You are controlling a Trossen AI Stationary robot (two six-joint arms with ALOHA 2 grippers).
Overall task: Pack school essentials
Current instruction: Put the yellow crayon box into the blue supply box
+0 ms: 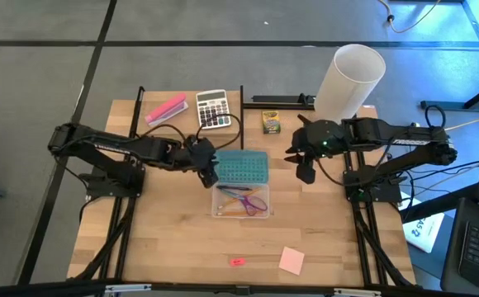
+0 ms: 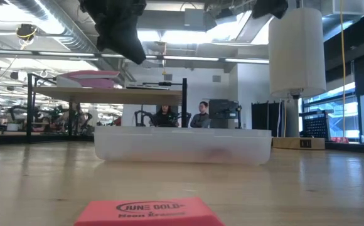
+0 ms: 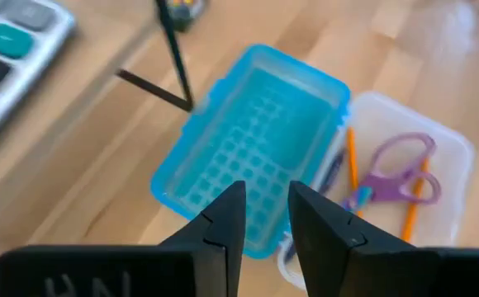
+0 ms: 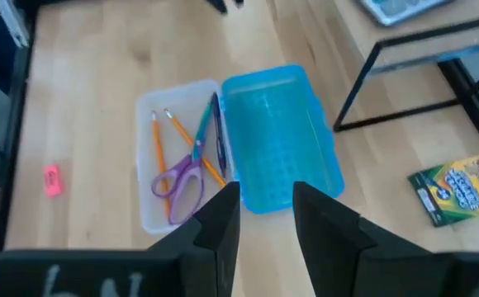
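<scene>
Clear box (image 1: 239, 202) holds scissors (image 1: 254, 200) and pencils; blue lid (image 1: 241, 167) lies beside it. Lid looks light, stiff, slick: grab a long edge. Left gripper (image 1: 208, 171) at lid's end, right gripper (image 1: 305, 167) beside lid, both slightly spread, empty.

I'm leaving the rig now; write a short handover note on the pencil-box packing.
Left gripper: open, empty, above the blue lid's left end.
Right gripper: open, empty, right of the lid.
Done: orange pencils, purple-handled scissors and dark purple pen lie in the clear plastic box.
Left: yellow-green crayon box at the back, tiny pink eraser and pale pink sticky-note pad at the front edge, then close the lid.
</scene>
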